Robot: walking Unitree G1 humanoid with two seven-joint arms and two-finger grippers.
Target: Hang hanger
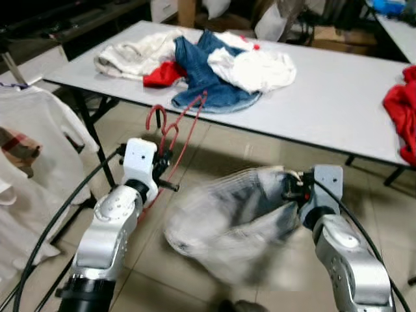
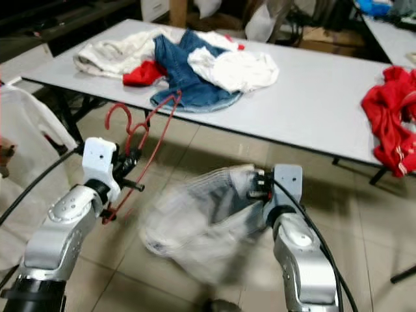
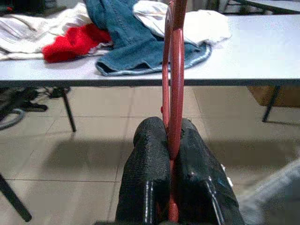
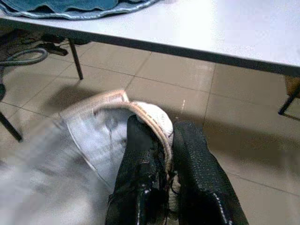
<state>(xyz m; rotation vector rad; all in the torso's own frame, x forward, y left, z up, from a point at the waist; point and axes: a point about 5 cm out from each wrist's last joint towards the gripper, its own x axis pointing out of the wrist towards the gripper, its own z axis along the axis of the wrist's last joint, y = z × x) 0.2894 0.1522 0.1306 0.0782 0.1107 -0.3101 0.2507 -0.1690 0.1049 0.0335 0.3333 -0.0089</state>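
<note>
jeans [image 1: 205,71] and white clothes [image 1: 253,68] heaped on a grey table [image 1: 325,110].

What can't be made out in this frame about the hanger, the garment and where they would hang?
- Pale garment: motion-blurred in both eye views, type unclear.
- Red hanger: lower part hidden behind the left gripper.
- Right gripper: garment edge covers the fingertips.
- Rail: unseen; hanging white shirt is cut by the frame edge.

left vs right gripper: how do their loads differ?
The left gripper pinches a rigid red hanger, held upright, hook near the table edge. The right gripper pinches the waistband of a soft pale garment, which sags toward the floor and is motion-blurred; the hanger looks sharp. Both are shut on their load, above table height.
</note>
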